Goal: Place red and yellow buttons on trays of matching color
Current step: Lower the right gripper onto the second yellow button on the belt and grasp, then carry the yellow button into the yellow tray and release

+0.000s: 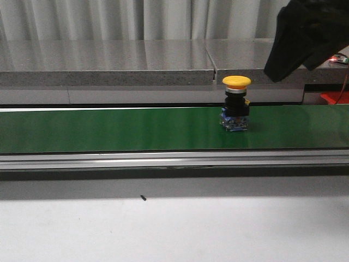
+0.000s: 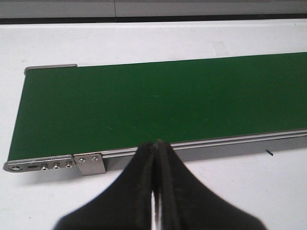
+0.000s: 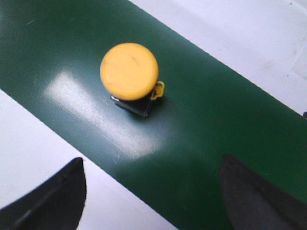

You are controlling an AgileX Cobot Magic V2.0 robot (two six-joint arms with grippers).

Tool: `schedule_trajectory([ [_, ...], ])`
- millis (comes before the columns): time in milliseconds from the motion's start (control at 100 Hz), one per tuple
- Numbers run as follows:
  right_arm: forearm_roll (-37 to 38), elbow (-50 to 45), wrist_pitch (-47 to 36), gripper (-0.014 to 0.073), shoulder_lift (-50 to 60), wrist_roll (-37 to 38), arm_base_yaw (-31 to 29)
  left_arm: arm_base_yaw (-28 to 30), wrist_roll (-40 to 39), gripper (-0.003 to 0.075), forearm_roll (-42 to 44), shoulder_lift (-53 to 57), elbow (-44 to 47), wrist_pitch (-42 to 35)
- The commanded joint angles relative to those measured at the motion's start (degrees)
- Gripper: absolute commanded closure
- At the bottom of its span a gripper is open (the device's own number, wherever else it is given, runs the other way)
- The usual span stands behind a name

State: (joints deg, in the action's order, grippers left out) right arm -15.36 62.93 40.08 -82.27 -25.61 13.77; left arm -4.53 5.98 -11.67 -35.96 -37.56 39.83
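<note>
Nearest me, the left gripper (image 2: 156, 191) hangs over the near end of the green conveyor belt (image 2: 158, 103) with its black fingers pressed together, holding nothing. Further along, the yellow button (image 1: 236, 103) stands upright on the belt, tall on its small base. The right gripper (image 3: 153, 191) hovers above it, fingers spread wide, the button off-centre between them. My worry: if a finger clips that mushroom cap, the top-heavy button could topple, or the grasp could miss. Only the right wrist view shows the button from above; only the front view shows a red tray edge (image 1: 334, 97) at the far right.
</note>
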Motion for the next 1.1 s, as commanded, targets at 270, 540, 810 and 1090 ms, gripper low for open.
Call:
schedule_trajectory([
  [270, -2.3, 7.5, -2.6, 0.0022, -9.0, -0.5, 0.2, -0.4, -0.1, 0.0741, -0.7, -0.1, -1.5, -3.5],
  [540, -3.9, 8.3, -8.4, 0.0272, -10.4, -0.5, 0.2, -0.4, -0.1, 0.0741, -0.7, -0.1, -1.5, -3.5],
  [810, -3.9, 7.3, -8.5, 0.041, -8.2, -0.4, 0.1, -0.4, -0.1, 0.0741, -0.7, -0.1, -1.5, -3.5],
  [1090, -3.9, 0.7, -8.6, 0.041, 0.1, -0.1, -7.0, -0.4, -0.1, 0.0741, -0.7, -0.1, -1.5, -3.5],
])
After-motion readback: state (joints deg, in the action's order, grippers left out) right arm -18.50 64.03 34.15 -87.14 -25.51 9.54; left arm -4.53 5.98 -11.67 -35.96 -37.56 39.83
